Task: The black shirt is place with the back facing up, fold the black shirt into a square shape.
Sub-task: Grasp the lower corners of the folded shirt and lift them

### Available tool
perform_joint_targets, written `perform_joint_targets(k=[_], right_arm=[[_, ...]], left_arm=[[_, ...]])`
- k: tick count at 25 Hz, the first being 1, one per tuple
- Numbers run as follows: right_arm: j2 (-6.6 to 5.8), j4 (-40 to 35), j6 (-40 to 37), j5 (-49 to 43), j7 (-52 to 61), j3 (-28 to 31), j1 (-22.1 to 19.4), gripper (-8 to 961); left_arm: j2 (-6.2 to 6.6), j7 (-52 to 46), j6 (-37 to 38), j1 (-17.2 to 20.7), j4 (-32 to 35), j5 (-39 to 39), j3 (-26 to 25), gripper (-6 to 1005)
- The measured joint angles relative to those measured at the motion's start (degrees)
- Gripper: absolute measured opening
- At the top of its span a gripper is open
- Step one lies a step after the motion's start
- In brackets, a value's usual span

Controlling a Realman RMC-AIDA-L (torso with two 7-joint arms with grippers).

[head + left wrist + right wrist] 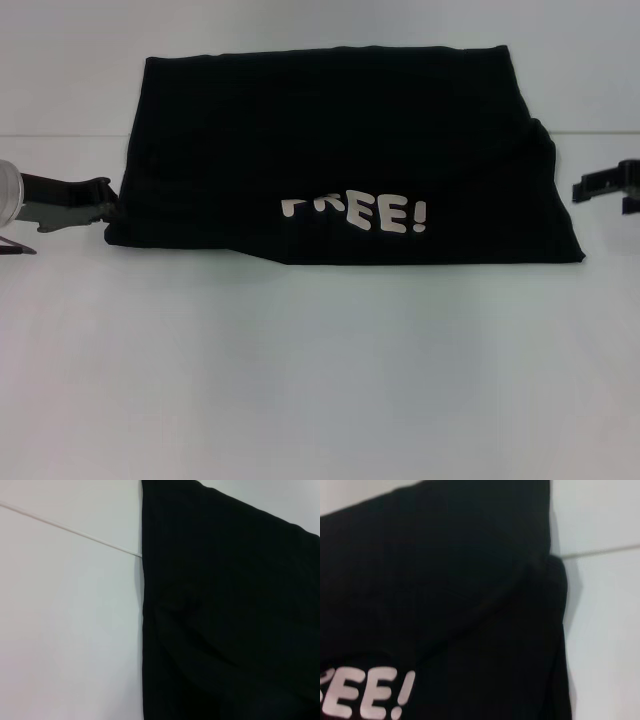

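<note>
Left gripper (100,203): low at the table's left, fingertips at the black shirt's (340,150) left edge; whether it pinches fabric cannot be told. Right gripper (590,187): just off the shirt's right side, apart from it, opening unclear. Black shirt: folded into a wide block, mid-table (320,380), white "FREE!" lettering (355,212) near front edge, first letters partly lost in a fold.

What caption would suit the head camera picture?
Partly folded black fabric T-shirt with white "FREE!" lettering, left hand at its edge, right hand apart.
</note>
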Motion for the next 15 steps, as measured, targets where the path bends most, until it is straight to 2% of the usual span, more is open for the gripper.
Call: perform_joint_targets(k=[4, 14, 15], right_arm=[[0.67, 2.5, 1.2, 0.0, -0.9, -0.2, 0.2, 801], [0.96, 4.2, 3.1, 0.0, -0.5, -0.3, -0.5, 795], [1.04, 4.7, 3.7, 0.0, -0.6, -0.3, -0.5, 714]], left_arm=[[-0.03, 0.0, 0.0, -0.1, 0.1, 0.0, 0.0, 33], [-0.15, 0.0, -0.6, -0.6, -0.1, -0.1, 0.0, 32], [-0.22, 0.0, -0.6, -0.6, -0.2, -0.1, 0.0, 32]])
